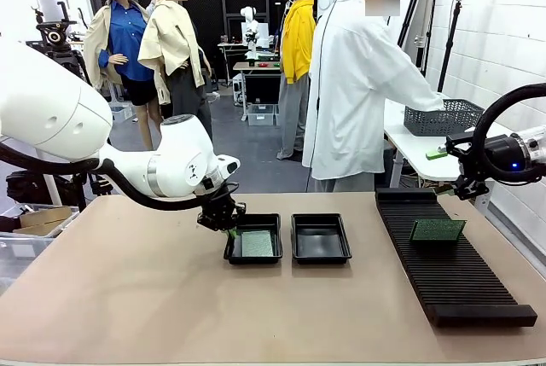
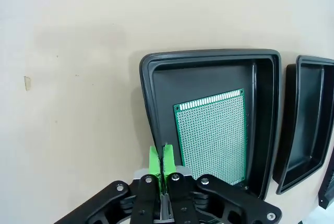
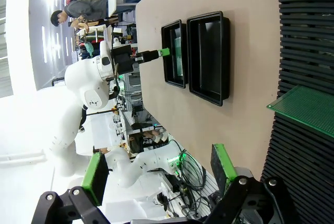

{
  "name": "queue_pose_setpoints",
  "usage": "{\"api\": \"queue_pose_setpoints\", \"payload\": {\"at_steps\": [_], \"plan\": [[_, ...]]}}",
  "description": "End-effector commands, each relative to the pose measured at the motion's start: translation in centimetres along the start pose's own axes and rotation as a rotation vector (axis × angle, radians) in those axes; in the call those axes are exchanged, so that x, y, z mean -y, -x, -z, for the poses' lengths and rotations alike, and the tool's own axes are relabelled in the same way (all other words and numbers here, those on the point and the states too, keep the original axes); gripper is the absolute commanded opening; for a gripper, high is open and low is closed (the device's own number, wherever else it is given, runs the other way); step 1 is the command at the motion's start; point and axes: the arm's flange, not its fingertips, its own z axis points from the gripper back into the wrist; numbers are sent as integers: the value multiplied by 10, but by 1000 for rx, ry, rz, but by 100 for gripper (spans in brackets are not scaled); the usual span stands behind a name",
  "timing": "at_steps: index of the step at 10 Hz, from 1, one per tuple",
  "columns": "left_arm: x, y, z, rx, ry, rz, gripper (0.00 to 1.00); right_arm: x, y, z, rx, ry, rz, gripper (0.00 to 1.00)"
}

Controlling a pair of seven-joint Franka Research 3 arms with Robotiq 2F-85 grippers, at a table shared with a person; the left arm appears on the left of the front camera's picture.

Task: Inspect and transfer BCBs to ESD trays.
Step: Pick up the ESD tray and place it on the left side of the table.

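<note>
On the tan surface (image 1: 128, 298), the left tool (image 2: 160, 153) hangs at the outer rim of the left tray (image 2: 209, 54). Its green pads are pressed together with the tray's rim between them. Inside that tray a green board (image 2: 211, 135) lies flat on the floor, near the wall away from the pads. The right tray (image 1: 320, 257) sits just beside it and looks bare.

Farther right, a second board (image 1: 437, 230) rests on the long ridged rack (image 1: 452, 285), slightly tilted. The right tool (image 3: 159, 169) is held above the rack's far end with its fingers wide apart, holding nothing.

The boards look thin, light and stiff, with perforated faces, so they are probably brittle at the corners and easy to scratch. The one on the rack has free edges, and pinching a long edge seems safest. The one lying flat offers little to grip.

The left tool's body covers the tray's near end. It is also unclear whether the rack board sits in a slot or on top of the ridges. Beyond, a person (image 1: 358, 84) stands turned away by a mesh basket (image 1: 444, 116).
</note>
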Motion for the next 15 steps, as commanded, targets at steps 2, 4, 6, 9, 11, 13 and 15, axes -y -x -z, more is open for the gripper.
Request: {"api": "queue_pose_setpoints", "payload": {"at_steps": [2, 4, 6, 9, 11, 13, 15], "plan": [[0, 0, 1, 7, -1, 5, 0, -2, 0, 1, -5, 4, -4, 100], [0, 0, 1, 7, -1, 5, 0, -2, 0, 1, -5, 4, -4, 100], [0, 0, 0, 0, 0, 0, 0, -2, 0, 1, -5, 4, -4, 100], [-34, 12, -18, 50, 35, 42, 0, -2, 0, 1, -5, 4, -4, 100], [-57, 15, -21, 49, 8, 29, 0, -2, 0, 1, -5, 4, -4, 100], [-81, 20, -25, 45, 9, 12, 0, -2, 0, 1, -5, 4, -4, 100], [-102, 23, -25, 31, -1, -4, 0, -2, 0, 1, -5, 4, -4, 100]]}}
